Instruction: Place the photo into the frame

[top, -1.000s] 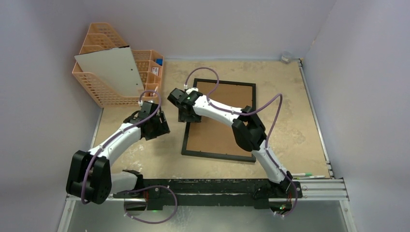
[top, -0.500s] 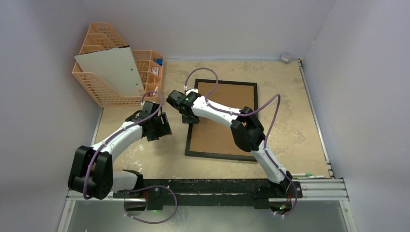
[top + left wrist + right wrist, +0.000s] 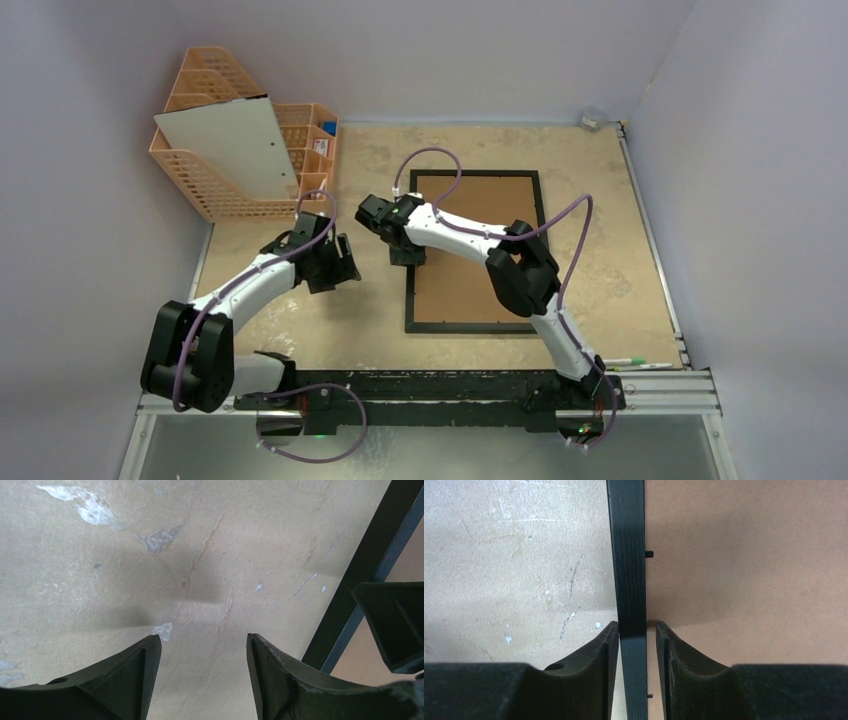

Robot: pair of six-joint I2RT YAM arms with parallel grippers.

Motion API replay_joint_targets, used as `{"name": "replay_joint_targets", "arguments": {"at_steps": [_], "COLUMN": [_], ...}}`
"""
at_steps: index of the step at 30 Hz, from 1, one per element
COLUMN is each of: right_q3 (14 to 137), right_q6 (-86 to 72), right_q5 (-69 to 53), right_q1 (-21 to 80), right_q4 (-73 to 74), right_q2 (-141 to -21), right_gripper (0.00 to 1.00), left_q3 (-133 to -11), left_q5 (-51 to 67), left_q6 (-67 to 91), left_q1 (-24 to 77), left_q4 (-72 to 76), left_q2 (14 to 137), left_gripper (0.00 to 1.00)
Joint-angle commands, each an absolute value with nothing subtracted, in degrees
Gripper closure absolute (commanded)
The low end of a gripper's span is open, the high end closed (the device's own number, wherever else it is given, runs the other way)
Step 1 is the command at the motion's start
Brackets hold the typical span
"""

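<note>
At the bottom edge of the top view, two pens (image 3: pixel 632 362) lie at the lower right beside the metal rail the arms are bolted to. Above that, the sandy table (image 3: pixel 610 250) carries everything else.

Left of centre, the left gripper (image 3: pixel 335 262) hangs over bare table with its fingers apart and nothing between them. Its own camera shows only mottled tabletop in the gap (image 3: pixel 202 645). The frame's black edge crosses that view's right side.

Just right of it, the right gripper (image 3: pixel 407 252) is closing on the frame (image 3: pixel 470 327), straddling its left rail. In the wrist view (image 3: pixel 636 627) one finger presses the rail's outer side. The other sits on the brown back (image 3: pixel 744 555) side, close to the inner edge. A small black tab (image 3: pixel 649 554) juts from that inner edge further up.

The frame lies flat in the middle of the table, back side up. The right arm crosses over its lower right part.

At the upper left an orange basket (image 3: pixel 215 190) stands against the wall, a white board (image 3: pixel 230 145) leaning across its front. It is well apart from the frame. A small pale thing (image 3: pixel 594 118) sits in the far right corner, too small to tell what it is.
</note>
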State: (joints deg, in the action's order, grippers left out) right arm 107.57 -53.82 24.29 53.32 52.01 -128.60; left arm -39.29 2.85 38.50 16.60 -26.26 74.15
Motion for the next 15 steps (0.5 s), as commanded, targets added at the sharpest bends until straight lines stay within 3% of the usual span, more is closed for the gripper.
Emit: {"name": "replay_joint_targets", "arguments": {"at_steps": [1,6,12,15], "right_q3": [107.2,105.6,105.8,107.1], "right_q6": [-55.5,-56.0,-55.6,-55.6], "right_q5": [23.9,22.5,19.5,18.6], "right_q1": [53.1,53.1,52.9,52.6], "right_q4": [58.9,56.5,55.5,55.6], "right_q2": [-131.6,-130.4,-129.6,-128.5], "right_gripper": [0.63,0.72,1.0,1.0], "left_q3": [-37.8,-36.8,-35.5,-35.3], "left_q5": [7.1,10.0,15.6,18.3], "left_q6": [39.5,39.8,39.9,39.4], "left_q1": [16.3,16.3,16.3,16.3], "left_q4": [-23.2,-20.7,-16.7,-15.3], "left_q2": [73.9,73.9,74.5,75.0], "left_gripper": [0.34,0.34,0.33,0.3]}}
